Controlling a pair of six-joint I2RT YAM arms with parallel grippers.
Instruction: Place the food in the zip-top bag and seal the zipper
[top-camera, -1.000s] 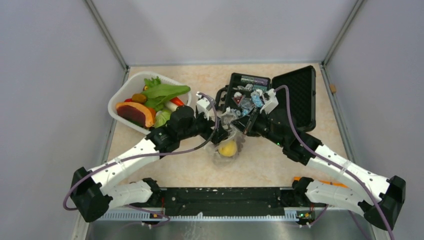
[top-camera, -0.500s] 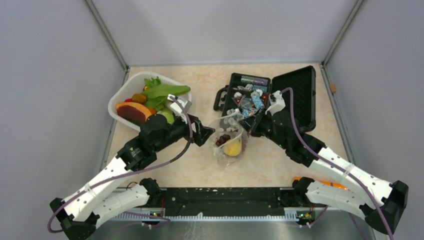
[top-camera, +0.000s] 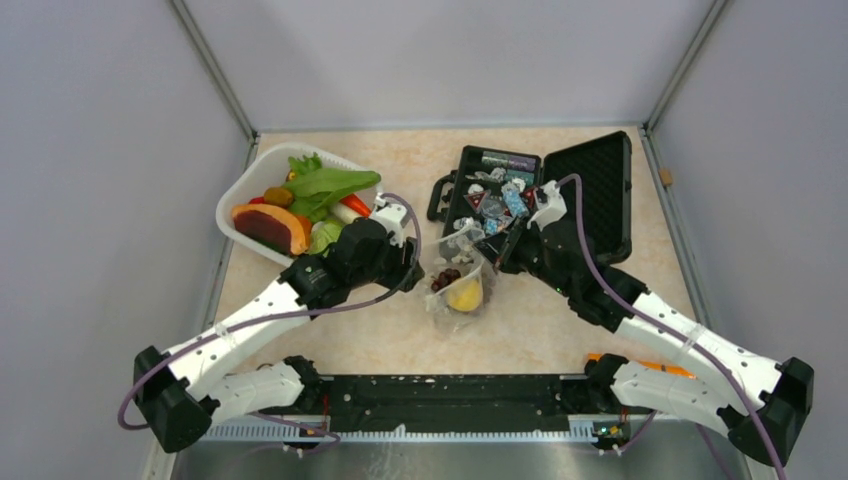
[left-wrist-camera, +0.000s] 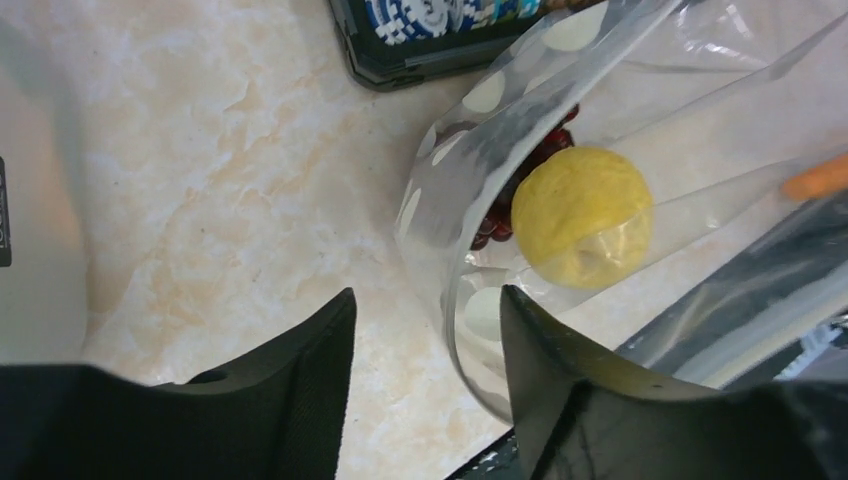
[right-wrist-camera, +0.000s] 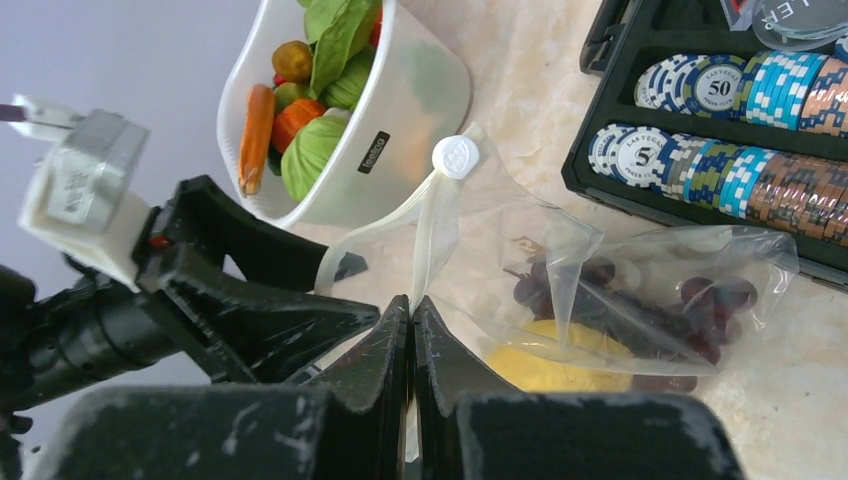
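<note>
At table (top-camera: 530, 335) centre, the zip-top bag (top-camera: 458, 288) holds lemon (left-wrist-camera: 582, 215) and grapes (right-wrist-camera: 705, 297); right gripper (right-wrist-camera: 412, 312) pinches its rim, left gripper (left-wrist-camera: 425, 305), jaws parted, straddles the near lip. Advisable: close squarely on film only, keeping the mouth spread

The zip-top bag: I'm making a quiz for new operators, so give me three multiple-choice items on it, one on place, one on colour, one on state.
1. Where is the bag? A in the white basket; B on the table beside the black case; C on the case's lid.
2. What colour is the round fruit inside it? A green; B blue; C yellow.
3. How do the right gripper's jaws stand? A shut on the bag's edge; B wide open; C shut on a carrot.
Key: 1 B, it lies on the tabletop next to the case; 2 C, the fruit shows yellow through the plastic; 3 A, the jaws pinch the plastic.
</note>
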